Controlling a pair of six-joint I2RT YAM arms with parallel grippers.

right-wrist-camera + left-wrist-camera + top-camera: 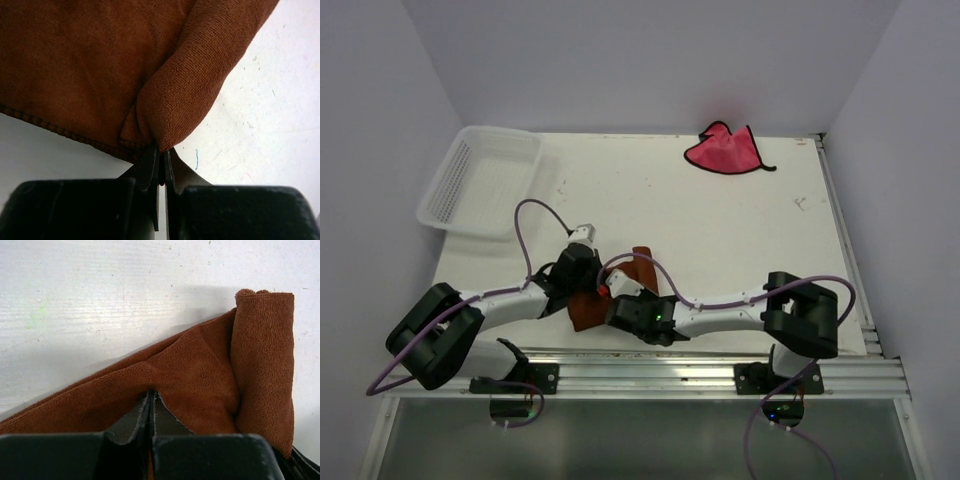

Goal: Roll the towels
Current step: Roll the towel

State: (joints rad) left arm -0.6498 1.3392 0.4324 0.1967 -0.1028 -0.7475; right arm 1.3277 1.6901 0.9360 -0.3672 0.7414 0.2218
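Left gripper (151,396) is clamped tight on the brown towel (200,375). In the left wrist view the two fingers meet at bottom centre with fabric pinched between them. The cloth rises from the tips toward the upper right, where one edge is folded over into a thick upright band.

Right gripper (160,150) is closed on the same towel. In the right wrist view a rounded fold of cloth comes down to the fingertips at lower centre. The rest fills the upper left, with a stitched hem running along the left below it.

From the top camera, the brown towel sits at lower centre of the frame, bunched between the two wrists and mostly hidden by them. The pink towel (725,150) lies flat, well apart, at the far edge, upper right of centre.

The table (740,240) is white, scuffed and speckled, with a white mesh basket (485,180) at its upper-left corner. Plain pale walls (650,60) close in on three sides, and a metal rail (650,370) runs along the bottom.
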